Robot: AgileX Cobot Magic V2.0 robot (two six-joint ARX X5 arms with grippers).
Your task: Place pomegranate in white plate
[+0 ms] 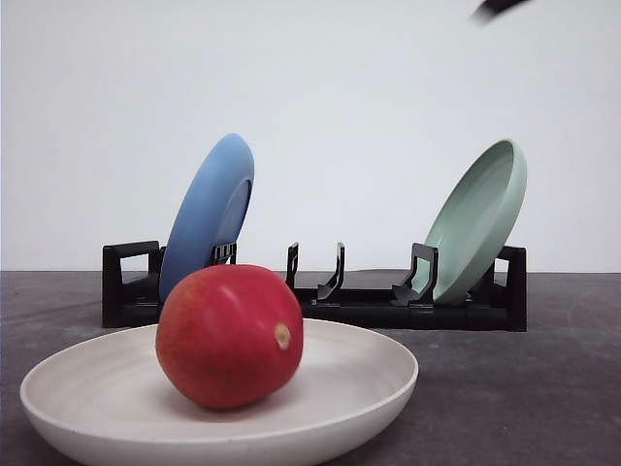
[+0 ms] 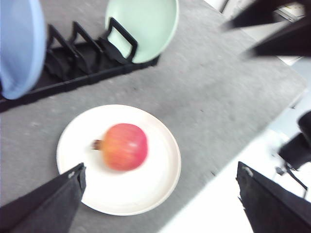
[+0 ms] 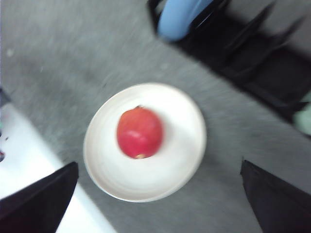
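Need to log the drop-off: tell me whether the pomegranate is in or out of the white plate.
In. The pomegranate rests inside the white plate, within its rim; both open grippers are clear of it.

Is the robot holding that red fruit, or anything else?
No, nothing. Both grippers, left and right, are open and empty; the pomegranate sits free in the white plate.

Ahead of me stands a plain white wall [image 1: 320,107], evenly lit and bare; it meets the far edge of my dark grey table [image 1: 543,379], whose matte top is faintly mottled; at the back of that top sits a black dish rack [image 1: 369,301], holding a blue plate [image 1: 209,209] on its left end and a pale green plate [image 1: 477,218] on its right, both leaning on edge; from my wrists, pale floor [image 2: 214,204] shows beyond the table's edge.
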